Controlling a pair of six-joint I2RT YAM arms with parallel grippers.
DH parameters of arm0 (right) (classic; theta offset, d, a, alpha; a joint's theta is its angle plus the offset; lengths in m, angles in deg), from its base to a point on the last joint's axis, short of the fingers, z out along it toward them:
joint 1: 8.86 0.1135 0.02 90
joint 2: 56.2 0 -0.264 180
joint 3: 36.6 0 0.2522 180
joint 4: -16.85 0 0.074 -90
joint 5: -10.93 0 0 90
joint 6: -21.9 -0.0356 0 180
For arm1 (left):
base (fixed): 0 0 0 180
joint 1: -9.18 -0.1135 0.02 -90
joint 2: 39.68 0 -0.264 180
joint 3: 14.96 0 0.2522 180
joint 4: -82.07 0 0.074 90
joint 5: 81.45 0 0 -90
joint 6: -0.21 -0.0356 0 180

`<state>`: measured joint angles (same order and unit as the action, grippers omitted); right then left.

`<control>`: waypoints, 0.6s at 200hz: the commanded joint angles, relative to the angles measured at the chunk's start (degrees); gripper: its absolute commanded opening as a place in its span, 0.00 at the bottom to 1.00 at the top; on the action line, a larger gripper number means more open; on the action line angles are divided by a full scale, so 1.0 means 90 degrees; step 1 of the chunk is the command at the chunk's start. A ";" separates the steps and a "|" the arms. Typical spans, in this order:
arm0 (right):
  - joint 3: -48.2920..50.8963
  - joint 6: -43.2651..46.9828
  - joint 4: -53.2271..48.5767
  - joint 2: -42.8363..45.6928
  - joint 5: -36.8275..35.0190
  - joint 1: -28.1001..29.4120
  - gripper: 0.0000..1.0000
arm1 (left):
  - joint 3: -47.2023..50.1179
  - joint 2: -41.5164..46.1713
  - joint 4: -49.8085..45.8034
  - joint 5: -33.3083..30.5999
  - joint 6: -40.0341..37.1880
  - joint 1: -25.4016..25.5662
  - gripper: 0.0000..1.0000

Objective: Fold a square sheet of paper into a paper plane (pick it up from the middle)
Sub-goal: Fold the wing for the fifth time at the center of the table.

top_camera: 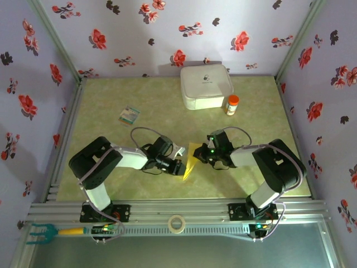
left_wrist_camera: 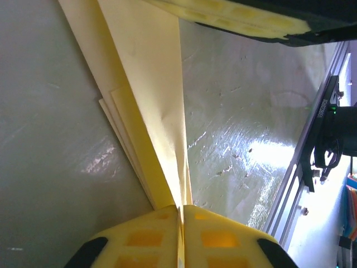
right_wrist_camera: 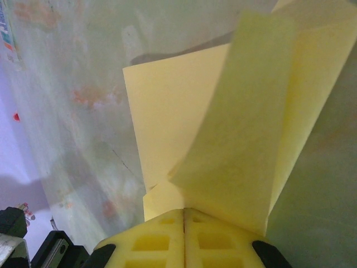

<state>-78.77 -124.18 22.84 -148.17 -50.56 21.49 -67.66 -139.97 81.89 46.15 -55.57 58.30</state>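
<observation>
Two grippers, left gripper point(top_camera: 176, 166) and right gripper point(top_camera: 204, 153), each pinch tight on the half-folded yellow paper point(top_camera: 189, 161) at lower centre of the overhead frame. If they pull apart unevenly, I reckon the thin paper tears or its crease skews.

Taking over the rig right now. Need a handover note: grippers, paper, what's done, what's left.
Left gripper: shut on the yellow paper, pinching a narrow folded end.
Right gripper: shut on the same paper, with a loose flap rising from its fingers.
Paper: between the two grippers, front middle of the table. The white box and teal-and-white card sit further back, apart from it.
Done: several folds are in, with the layers stacked and tapering.
Left: not a finished plane yet. It looks like the wings need folding and creasing before release.
</observation>
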 commanded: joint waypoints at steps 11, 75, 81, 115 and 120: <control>0.0101 0.0019 -0.0504 -0.0222 -0.0513 -0.0032 0.08 | 0.0244 0.0059 -0.0609 0.0089 0.0085 0.0065 0.00; 0.0124 0.0049 -0.0573 -0.0229 -0.0543 -0.0032 0.08 | 0.0303 0.0052 -0.0626 0.0123 0.0143 0.0077 0.08; 0.0128 0.0049 -0.0573 -0.0218 -0.0554 -0.0032 0.08 | 0.0304 0.0050 -0.0629 0.0128 0.0143 0.0087 0.13; 0.0146 0.0039 -0.0573 -0.0206 -0.0572 -0.0032 0.08 | 0.0370 0.0180 -0.0385 0.0390 0.0210 0.0138 0.15; 0.0145 0.0038 -0.0573 -0.0203 -0.0570 -0.0032 0.08 | 0.0373 0.0204 -0.0363 0.0426 0.0204 0.0155 0.14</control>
<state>-78.77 -124.18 22.80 -148.14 -50.62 21.49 -66.68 -139.10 82.35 47.11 -54.50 58.59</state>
